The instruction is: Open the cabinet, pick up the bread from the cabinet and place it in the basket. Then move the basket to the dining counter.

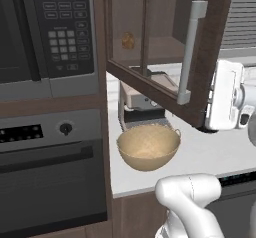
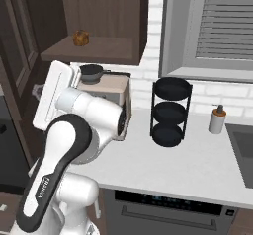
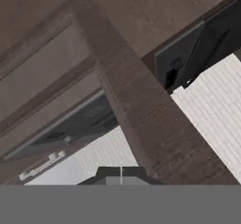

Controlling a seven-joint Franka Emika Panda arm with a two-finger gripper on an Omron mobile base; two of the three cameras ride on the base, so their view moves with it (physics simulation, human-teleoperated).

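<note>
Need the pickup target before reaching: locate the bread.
The bread sits on the shelf inside the open cabinet, above the basket; in the right base view it is upper left, above the coffee machine.

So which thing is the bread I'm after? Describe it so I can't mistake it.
Find the dark wooden wall cabinet right of the microwave, its glass door swung open. On its shelf sits the bread, a small golden-brown lump. It is alone on that shelf and far smaller than the tan woven basket on the counter below.
</note>
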